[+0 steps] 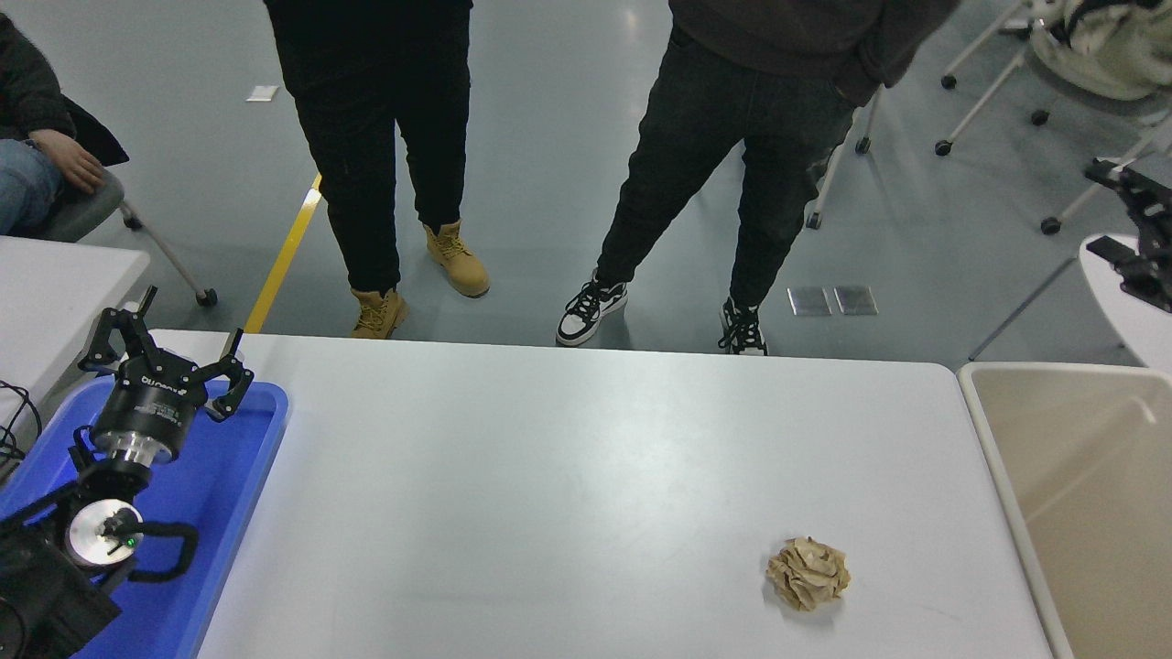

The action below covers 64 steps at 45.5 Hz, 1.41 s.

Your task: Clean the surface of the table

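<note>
- Meanwhile, a crumpled paper ball (808,573) sits lower right on the table surface (586,476); probably light, soft, easily pinched from above.
- Left gripper (165,366), fingers spread, hangs over the blue tray (229,485).
- Right gripper (1135,238), at right edge: jaws unclear.

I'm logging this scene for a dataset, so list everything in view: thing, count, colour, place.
table surface: one, white, across the middle
crumpled paper ball: one, tan, lying on the table near its front right
tray: one, blue, at the table's left end
bin: one, beige, open, right of the table
smaller table: one, white, at the left edge
standing people: two, dark trousers, beyond the far edge
seated person: one, partly seen, upper left
wheeled chair legs: several, white, upper right
left pincer: one, black, open, over the tray
right pincer: one, black, at the right edge, partly cut off
</note>
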Motion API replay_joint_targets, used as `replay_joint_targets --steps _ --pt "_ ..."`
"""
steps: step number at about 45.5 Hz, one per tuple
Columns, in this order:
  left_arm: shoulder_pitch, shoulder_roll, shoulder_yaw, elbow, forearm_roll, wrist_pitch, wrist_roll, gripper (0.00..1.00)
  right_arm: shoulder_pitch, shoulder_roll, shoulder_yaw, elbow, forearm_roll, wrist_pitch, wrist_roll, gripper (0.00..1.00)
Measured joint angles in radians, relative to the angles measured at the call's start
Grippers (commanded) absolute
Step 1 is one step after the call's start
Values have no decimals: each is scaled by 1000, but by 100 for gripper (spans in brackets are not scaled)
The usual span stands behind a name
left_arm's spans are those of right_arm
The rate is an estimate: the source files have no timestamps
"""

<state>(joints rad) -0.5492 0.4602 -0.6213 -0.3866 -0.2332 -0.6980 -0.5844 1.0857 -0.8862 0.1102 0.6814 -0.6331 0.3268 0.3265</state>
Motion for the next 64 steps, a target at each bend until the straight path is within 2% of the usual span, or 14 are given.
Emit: replay_joint_targets --steps 10,19,28,43,64 --pt "0 0 0 0 0 0 0 100 159 53 -274 19 -122 36 3 99" --pt "0 0 0 0 0 0 0 100 234 121 -420 48 -237 48 4 99" --pt "0 0 0 0 0 0 0 100 289 190 -529 96 -339 52 4 99" --pt "0 0 0 0 0 0 0 100 380 285 -669 287 -510 56 5 99" --pt "0 0 0 0 0 0 0 100 435 505 -823 370 -624 57 5 99"
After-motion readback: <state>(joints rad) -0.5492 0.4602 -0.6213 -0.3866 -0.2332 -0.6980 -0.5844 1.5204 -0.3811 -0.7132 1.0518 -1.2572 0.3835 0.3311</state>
